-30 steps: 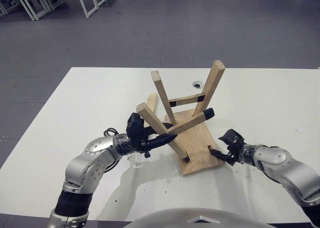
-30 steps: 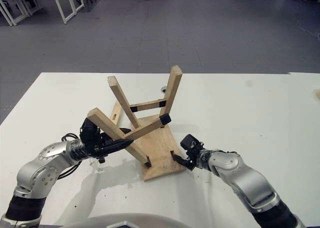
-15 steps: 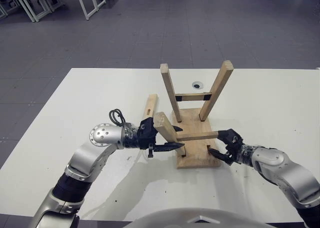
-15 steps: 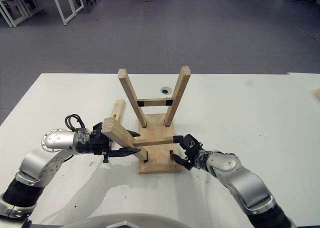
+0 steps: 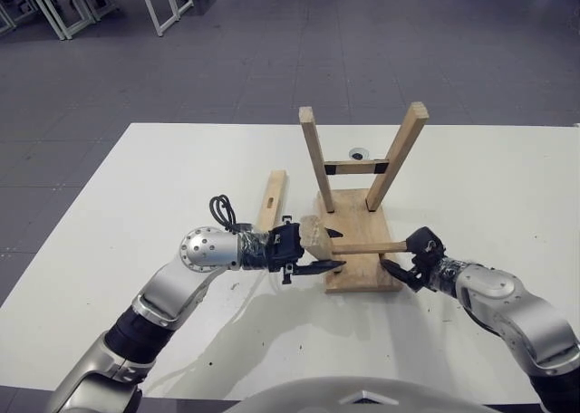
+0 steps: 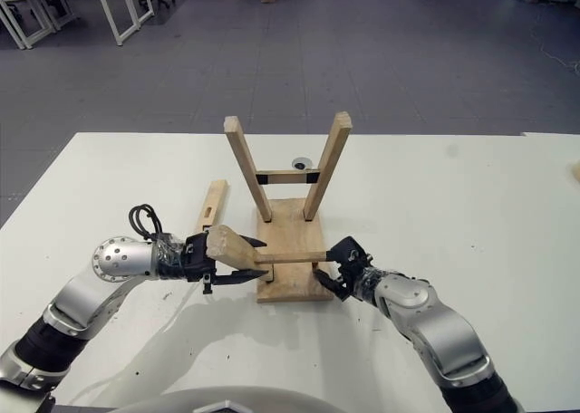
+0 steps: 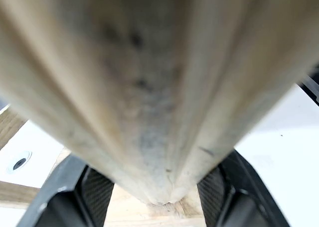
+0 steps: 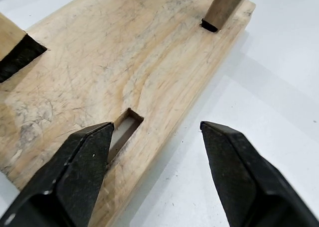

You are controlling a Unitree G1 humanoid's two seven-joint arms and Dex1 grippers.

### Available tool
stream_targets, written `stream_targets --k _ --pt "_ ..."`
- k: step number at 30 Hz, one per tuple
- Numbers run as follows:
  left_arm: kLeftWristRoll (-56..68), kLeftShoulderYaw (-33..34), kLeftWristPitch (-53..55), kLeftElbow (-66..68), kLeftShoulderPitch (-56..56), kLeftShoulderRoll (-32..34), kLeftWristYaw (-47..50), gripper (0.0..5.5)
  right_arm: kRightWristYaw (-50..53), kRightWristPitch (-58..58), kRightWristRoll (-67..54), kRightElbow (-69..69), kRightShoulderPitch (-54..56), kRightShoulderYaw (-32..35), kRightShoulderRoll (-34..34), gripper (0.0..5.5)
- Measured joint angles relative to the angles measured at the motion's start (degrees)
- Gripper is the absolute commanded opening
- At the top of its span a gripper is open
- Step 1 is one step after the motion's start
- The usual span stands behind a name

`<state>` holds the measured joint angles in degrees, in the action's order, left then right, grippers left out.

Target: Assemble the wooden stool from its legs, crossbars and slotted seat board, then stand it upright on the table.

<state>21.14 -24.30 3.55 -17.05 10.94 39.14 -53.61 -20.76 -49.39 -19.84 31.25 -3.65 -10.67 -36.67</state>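
The slotted seat board (image 5: 361,266) lies flat on the white table. Two legs (image 5: 314,158) joined by a crossbar (image 5: 356,168) rise from its far end. My left gripper (image 5: 326,250) is shut on a third leg (image 5: 314,234) at the board's near left corner; a thin crossbar (image 5: 367,246) runs right from that leg over the board. In the left wrist view the leg (image 7: 149,87) sits between dark fingers (image 7: 219,187). My right gripper (image 5: 399,266) is open at the near right corner, its fingers (image 8: 75,177) straddling the board edge beside an empty slot (image 8: 124,130).
A fourth leg (image 5: 270,198) lies loose on the table, left of the board. A round cable hole (image 5: 360,152) sits in the table behind the stool. Bare tabletop stretches to either side. White frames stand on the floor far behind.
The board has swung from a tilted, diagonal pose to flat and square. My left gripper brought its leg and crossbar down to the near end. The right gripper barely moved.
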Motion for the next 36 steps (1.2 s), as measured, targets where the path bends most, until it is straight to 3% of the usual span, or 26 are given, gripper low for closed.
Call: stream_targets --k 21,23,25,28,32,34,36 --pt "5.01 -2.98 0.64 6.82 8.01 2.07 -6.71 2.06 0.01 0.45 1.60 -0.42 -0.38 0.36 3.04 3.22" --pt "4.41 -3.25 1.21 7.32 8.38 2.60 -7.84 2.55 0.16 0.45 1.72 -0.42 -0.37 0.35 3.63 3.22" --pt "-3.03 -8.21 10.27 13.09 3.67 9.71 -12.33 2.90 0.09 0.69 1.82 -0.30 -0.47 0.43 4.24 3.22" --pt "-4.06 -8.07 11.77 12.25 2.12 9.57 -13.12 3.48 0.25 0.79 2.24 -0.35 -0.22 0.40 4.67 3.22" --pt "-5.06 -3.47 13.15 11.46 2.50 8.87 -12.26 4.18 0.32 0.71 2.78 -0.28 -0.72 0.41 4.98 3.22" --pt "-3.09 1.23 15.95 9.53 1.39 7.83 -8.85 4.54 0.40 0.72 2.81 -0.17 -0.96 0.52 5.20 3.22" --pt "0.23 7.75 19.90 6.29 -1.07 5.63 -2.91 4.54 0.50 0.73 2.87 0.03 -1.24 0.63 5.41 3.22"
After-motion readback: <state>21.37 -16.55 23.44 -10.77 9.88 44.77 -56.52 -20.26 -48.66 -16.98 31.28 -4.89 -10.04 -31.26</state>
